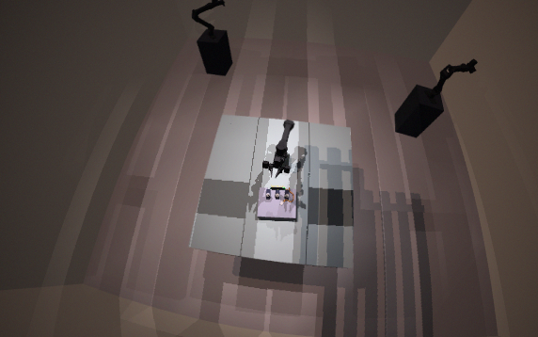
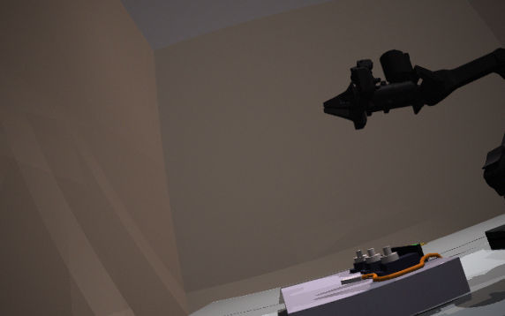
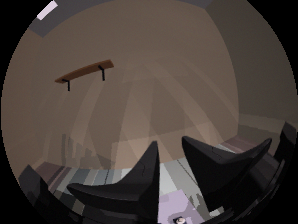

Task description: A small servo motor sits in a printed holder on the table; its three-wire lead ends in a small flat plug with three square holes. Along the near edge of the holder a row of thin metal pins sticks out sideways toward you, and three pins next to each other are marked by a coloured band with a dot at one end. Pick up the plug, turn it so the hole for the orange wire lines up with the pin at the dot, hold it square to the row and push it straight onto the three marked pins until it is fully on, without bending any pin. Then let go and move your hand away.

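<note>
The lavender holder (image 1: 277, 214) (image 2: 397, 296) (image 3: 174, 201) lies on the grey table (image 1: 226, 155). The dark servo (image 1: 277, 194) (image 2: 384, 259) sits at the holder's end nearest the arm. Its orange lead (image 1: 292, 195) (image 2: 399, 271) loops along the holder's top and ends in the small pale flat plug (image 1: 280, 204) (image 2: 350, 279), which lies on the holder. My gripper (image 1: 277, 175) (image 2: 328, 107) (image 3: 169, 142) hangs high above the table on the arm's side of the holder. Its fingers stand a little apart with nothing between them. The pins are too small to make out.
Two black pedestals with small arms stand on the floor beyond the table, one at the back left (image 1: 214, 49) and one at the right (image 1: 419, 115). A wall shelf (image 3: 83, 72) shows in the wrist view. Striped shadows cross the table.
</note>
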Tool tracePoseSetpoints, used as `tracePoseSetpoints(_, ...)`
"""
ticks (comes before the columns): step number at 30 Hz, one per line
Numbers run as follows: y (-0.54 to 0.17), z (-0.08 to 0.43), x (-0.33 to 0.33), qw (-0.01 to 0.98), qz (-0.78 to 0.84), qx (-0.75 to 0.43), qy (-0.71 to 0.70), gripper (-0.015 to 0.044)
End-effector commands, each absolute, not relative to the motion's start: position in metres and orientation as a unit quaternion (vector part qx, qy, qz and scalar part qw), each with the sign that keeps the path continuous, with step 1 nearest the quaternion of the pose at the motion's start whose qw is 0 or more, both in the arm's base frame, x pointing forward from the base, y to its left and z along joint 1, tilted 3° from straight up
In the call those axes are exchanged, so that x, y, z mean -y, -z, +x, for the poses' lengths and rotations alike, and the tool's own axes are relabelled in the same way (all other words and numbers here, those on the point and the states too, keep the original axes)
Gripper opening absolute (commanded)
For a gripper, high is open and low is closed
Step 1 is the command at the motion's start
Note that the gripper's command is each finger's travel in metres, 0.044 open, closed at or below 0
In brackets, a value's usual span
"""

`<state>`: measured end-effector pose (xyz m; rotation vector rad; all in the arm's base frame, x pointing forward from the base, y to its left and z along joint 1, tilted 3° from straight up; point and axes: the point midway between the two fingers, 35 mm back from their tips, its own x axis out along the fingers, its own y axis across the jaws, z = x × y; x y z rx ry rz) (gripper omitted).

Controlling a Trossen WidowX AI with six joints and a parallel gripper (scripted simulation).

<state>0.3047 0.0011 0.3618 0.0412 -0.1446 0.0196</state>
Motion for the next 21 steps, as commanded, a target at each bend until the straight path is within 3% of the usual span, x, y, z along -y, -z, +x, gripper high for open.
tracePoseSetpoints(1, -0.328, 0.318, -0.001, 1.0, 0.005, 0.024, -0.002, 0.0115)
tracePoseSetpoints(21, -0.246, 0.388, -0.04, 0.954, 0.113, -0.276, -0.018, 0.0115)
